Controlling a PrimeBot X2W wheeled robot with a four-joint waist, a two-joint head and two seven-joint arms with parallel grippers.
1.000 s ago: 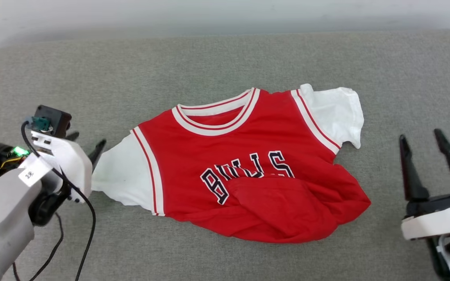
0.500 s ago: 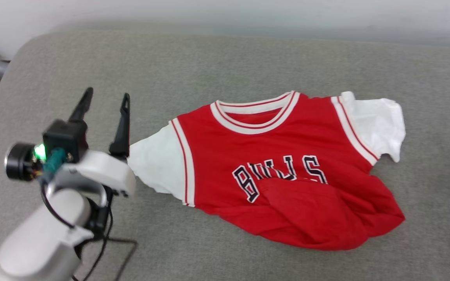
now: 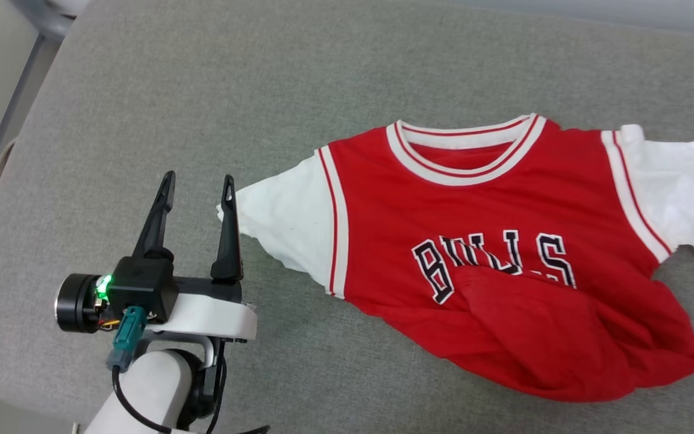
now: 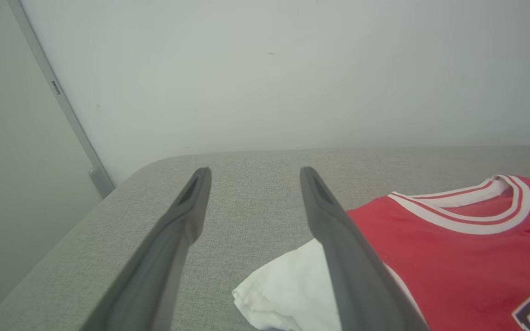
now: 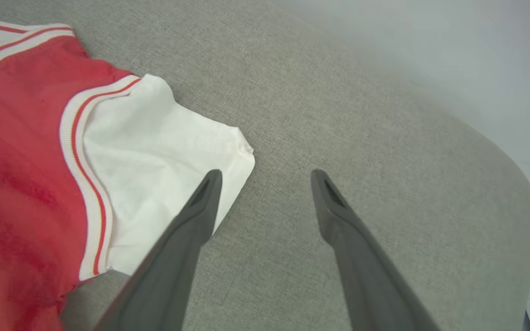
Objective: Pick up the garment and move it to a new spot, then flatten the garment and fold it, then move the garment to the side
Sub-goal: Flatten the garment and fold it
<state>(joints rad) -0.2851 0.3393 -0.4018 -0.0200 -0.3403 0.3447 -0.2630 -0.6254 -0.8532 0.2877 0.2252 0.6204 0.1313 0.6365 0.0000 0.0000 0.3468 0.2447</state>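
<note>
While the left gripper [image 3: 199,177] and right gripper [image 5: 266,174] are hanging wide open and empty, the garment [image 3: 503,199] is lying front-up on the grey cushion [image 3: 172,90].
Left gripper is sitting just beside the near white sleeve [image 3: 281,223], its inner finger right at the sleeve tip, contact unclear, and the red body is spreading away to its right. Right gripper is hovering at the far white sleeve [image 5: 154,147], one finger overlapping the sleeve edge in the right wrist view, the other over bare cushion. Hem [image 3: 552,349] is lying bunched up over the lettering [image 3: 491,259].
</note>
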